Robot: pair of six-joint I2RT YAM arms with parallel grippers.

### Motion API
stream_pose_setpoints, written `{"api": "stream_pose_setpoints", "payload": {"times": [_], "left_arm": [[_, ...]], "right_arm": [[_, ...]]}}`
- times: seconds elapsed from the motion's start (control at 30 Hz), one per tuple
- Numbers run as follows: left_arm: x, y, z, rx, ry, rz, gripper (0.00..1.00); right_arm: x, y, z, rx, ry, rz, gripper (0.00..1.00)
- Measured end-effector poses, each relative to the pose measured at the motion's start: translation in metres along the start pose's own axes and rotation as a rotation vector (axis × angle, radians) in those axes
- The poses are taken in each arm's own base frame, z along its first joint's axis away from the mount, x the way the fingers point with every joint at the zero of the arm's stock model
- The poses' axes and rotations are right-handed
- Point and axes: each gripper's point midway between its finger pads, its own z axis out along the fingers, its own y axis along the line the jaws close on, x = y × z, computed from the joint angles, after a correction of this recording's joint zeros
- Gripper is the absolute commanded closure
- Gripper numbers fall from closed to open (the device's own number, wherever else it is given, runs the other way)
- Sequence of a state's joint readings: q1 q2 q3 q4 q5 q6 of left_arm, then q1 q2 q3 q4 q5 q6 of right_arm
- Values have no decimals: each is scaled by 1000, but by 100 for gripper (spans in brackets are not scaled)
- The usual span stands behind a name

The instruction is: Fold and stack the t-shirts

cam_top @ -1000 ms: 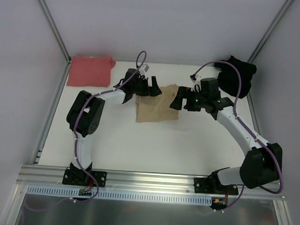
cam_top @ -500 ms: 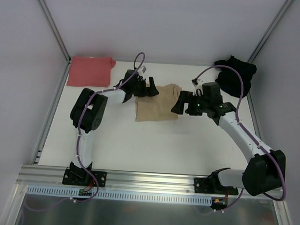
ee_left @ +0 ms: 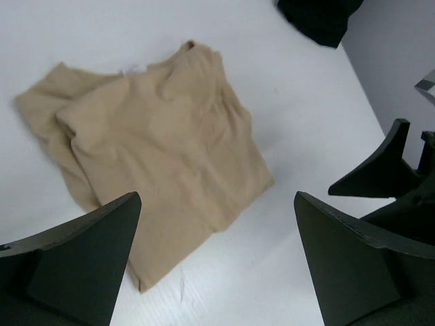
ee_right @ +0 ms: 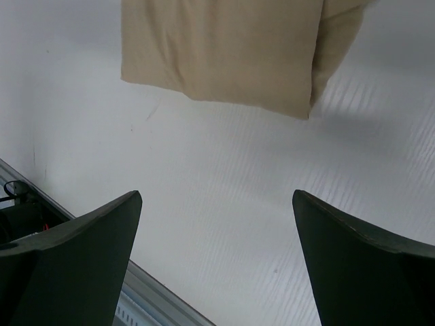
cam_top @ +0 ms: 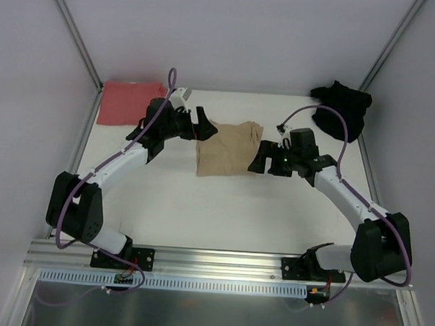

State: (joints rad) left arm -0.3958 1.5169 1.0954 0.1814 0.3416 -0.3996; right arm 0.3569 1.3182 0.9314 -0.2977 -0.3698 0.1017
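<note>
The tan shirt (cam_top: 229,147) is lying folded mid-table (cam_top: 223,206), between the 2 grippers. The left gripper (cam_top: 205,126) is hovering at its left edge, jaws spread wide and holding nothing. The right gripper (cam_top: 259,157) is sitting just beside its right edge, equally wide and empty. The red shirt (cam_top: 130,103) is lying folded far left, and the black shirt (cam_top: 341,107) is lying bunched far right.

Tan shirt (ee_right: 238,51) beyond spread tool (ee_right: 217,261)
</note>
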Motion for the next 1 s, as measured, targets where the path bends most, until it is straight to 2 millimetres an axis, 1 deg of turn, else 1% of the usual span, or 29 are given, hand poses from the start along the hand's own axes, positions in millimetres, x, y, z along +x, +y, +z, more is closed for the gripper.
{"api": "stream_pose_setpoints", "payload": {"times": [0.03,0.07,0.1,0.17,0.23,0.27,0.3,0.33,0.37,0.43,0.53,0.6,0.7,0.77,0.8,0.87,0.97,1.0], "left_arm": [[8,4,-7,2,13,-13,1],[16,10,-10,-3,29,-29,1],[27,20,-10,-2,53,-61,1],[59,48,-9,-31,123,-151,1],[95,76,-10,-80,198,-243,1],[110,85,-10,-97,232,-281,1],[124,90,-11,-108,265,-319,1],[133,91,-11,-109,288,-341,1],[138,90,-10,-105,300,-356,1],[138,88,-8,-89,303,-368,1],[134,82,-5,-58,285,-370,1],[134,79,-7,-45,282,-374,1],[139,76,-14,-40,284,-379,1],[138,70,-24,-34,274,-376,1],[135,66,-29,-29,262,-370,1],[124,54,-43,-10,224,-347,1],[101,31,-70,31,141,-296,2],[94,22,-80,46,112,-279,1]], "right_arm": [[7,-2,2,-1,14,18,1],[14,-5,4,1,29,30,0],[19,-7,5,2,37,41,1],[27,-10,6,7,50,56,0],[29,-10,5,7,50,60,1],[28,-9,5,5,46,58,1],[27,-9,5,3,44,56,1],[26,-8,5,1,45,57,1],[25,-7,6,-3,47,57,0],[21,-4,9,-13,50,59,1],[15,0,18,-31,53,69,1],[18,4,30,-42,69,76,1],[31,13,53,-57,135,76,1],[34,20,67,-63,171,73,0],[31,25,75,-69,185,70,1],[19,35,89,-82,187,60,0],[-15,52,112,-109,161,40,0],[-30,58,120,-119,145,33,0]]}}
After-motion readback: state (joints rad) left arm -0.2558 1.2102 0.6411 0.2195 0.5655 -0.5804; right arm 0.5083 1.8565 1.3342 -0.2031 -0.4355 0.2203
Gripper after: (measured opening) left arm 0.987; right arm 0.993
